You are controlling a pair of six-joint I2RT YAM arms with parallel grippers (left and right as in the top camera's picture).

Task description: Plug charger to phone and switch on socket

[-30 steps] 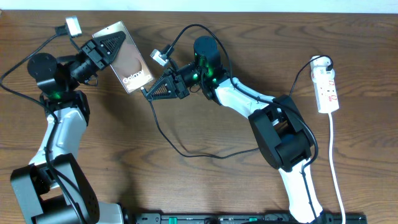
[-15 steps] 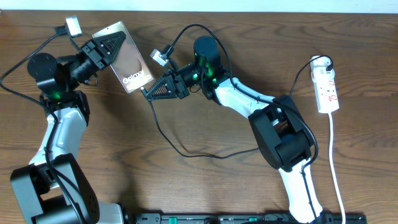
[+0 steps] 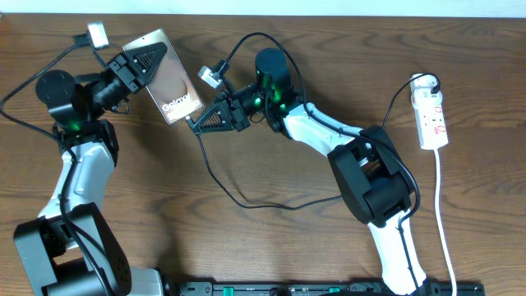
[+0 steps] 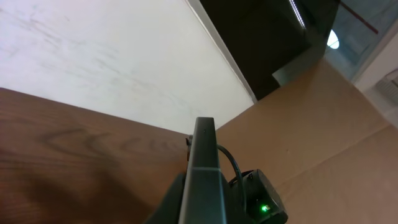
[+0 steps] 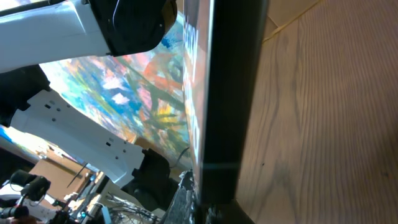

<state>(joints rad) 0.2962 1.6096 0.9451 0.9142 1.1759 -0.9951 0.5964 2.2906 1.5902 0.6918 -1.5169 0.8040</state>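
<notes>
The phone (image 3: pixel 168 78) has a glossy brownish face with white "Galaxy" lettering and is held tilted above the table. My left gripper (image 3: pixel 141 64) is shut on its upper end. In the left wrist view the phone (image 4: pixel 204 168) shows edge-on. My right gripper (image 3: pixel 200 122) is shut on the plug end of the charger, a thin black cable (image 3: pixel 246 204), and its tip is at the phone's lower end. In the right wrist view the phone's dark edge (image 5: pixel 236 81) fills the middle just above the fingers (image 5: pixel 208 211); the plug tip is hidden. The white socket strip (image 3: pixel 432 115) lies at the far right.
The black cable loops over the table under the right arm towards the strip's top end (image 3: pixel 423 82). The strip's white cord (image 3: pixel 444 222) runs down the right side. White connectors on the arms' camera leads (image 3: pixel 97 34) (image 3: pixel 210 76) stick up near both wrists.
</notes>
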